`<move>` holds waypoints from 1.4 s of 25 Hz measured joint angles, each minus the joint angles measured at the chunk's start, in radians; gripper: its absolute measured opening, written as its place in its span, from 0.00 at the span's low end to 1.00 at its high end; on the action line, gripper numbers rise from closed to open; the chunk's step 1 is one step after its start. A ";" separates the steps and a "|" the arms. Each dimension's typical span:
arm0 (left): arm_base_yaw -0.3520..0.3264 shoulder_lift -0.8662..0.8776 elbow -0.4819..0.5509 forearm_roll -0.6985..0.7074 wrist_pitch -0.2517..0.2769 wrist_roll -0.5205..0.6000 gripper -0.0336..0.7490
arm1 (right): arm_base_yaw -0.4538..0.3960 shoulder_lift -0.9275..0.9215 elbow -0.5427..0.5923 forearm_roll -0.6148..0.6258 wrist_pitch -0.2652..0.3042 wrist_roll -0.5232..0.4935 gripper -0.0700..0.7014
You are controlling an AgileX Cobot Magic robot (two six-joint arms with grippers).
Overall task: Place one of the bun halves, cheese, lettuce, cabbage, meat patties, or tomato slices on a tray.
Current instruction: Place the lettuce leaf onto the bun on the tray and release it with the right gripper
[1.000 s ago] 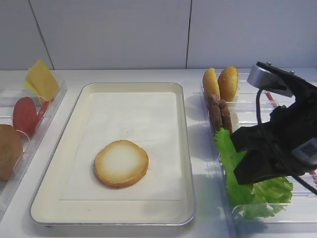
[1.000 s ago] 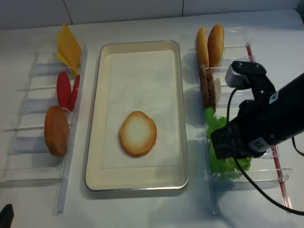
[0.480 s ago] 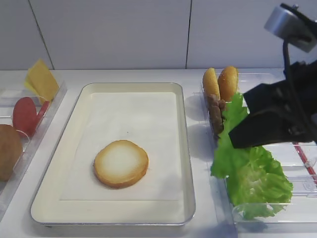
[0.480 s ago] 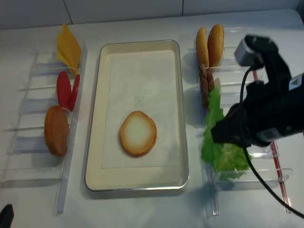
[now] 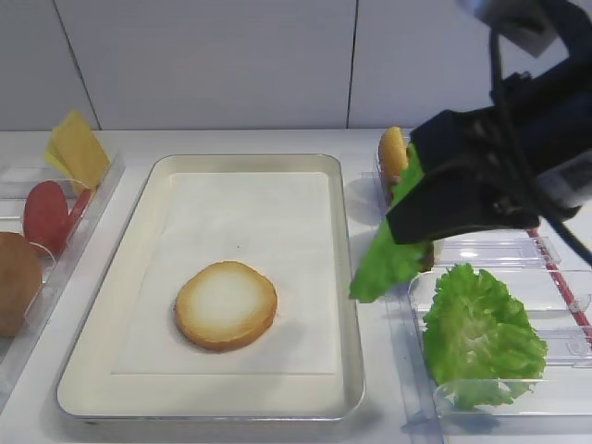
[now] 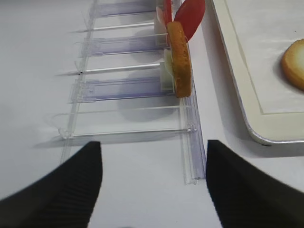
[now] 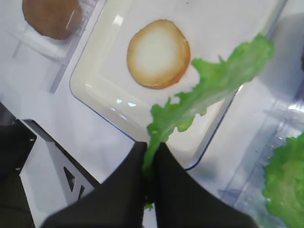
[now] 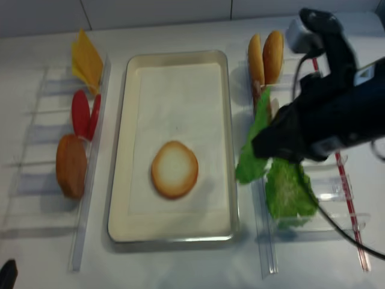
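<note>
My right gripper (image 7: pixel 151 151) is shut on the edge of a frilly green lettuce (image 7: pixel 213 90) leaf. The leaf hangs in the air over the right rim of the cream tray (image 5: pixel 245 162), with its lower tip (image 5: pixel 384 259) just above the rim. A bun half (image 5: pixel 227 305) lies pale face up on the tray's paper liner. Another lettuce (image 5: pixel 481 333) leaf rests in the right bin. My left gripper (image 6: pixel 153 145) stands open over bare table beside the left rack, holding nothing.
On the left, a clear rack (image 5: pixel 88 208) holds yellow cheese (image 5: pixel 79 148), red tomato slices (image 5: pixel 46 213) and a bun half (image 5: pixel 17 282). More bun halves (image 8: pixel 267 57) stand at the far end of the right bin (image 5: pixel 518 398).
My right gripper has lifted a lettuce leaf out of the right bin. It has carried the leaf up and left to the tray's right rim.
</note>
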State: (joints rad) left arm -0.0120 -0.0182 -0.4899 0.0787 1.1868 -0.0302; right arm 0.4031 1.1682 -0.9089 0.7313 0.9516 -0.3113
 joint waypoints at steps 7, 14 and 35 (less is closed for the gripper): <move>0.000 0.000 0.000 0.000 0.000 0.000 0.63 | 0.193 0.155 -0.117 -0.019 -0.060 0.025 0.16; 0.000 0.000 0.000 0.000 0.000 0.000 0.63 | 0.286 0.354 -0.293 -0.026 -0.076 0.033 0.16; 0.000 0.000 0.000 0.000 0.000 0.000 0.63 | 0.362 0.714 -0.531 -0.143 -0.070 0.106 0.16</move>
State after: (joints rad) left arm -0.0120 -0.0182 -0.4899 0.0787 1.1868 -0.0302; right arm 0.7655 1.8822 -1.4397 0.5880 0.8820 -0.2049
